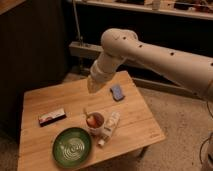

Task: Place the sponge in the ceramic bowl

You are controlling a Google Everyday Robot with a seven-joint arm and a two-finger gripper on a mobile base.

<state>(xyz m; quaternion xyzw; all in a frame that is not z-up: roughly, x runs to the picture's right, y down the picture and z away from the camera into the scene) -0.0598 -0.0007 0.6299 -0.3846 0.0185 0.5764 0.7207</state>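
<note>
The blue sponge (117, 92) lies flat on the wooden table (135, 125), toward its far right side. My gripper (92, 86) hangs at the end of the white arm, just left of the sponge and well above the tabletop, apart from the sponge. The green ceramic bowl (72, 146), with pale spiral lines inside, sits near the table's front left edge and holds nothing. The arm reaches in from the upper right.
A white mug (95, 120) with orange contents stands between the sponge and the bowl, with a white bottle (110, 127) lying beside it. A flat dark box (52, 116) with a red-white label lies at the left. A dark wall and a rail stand behind the table.
</note>
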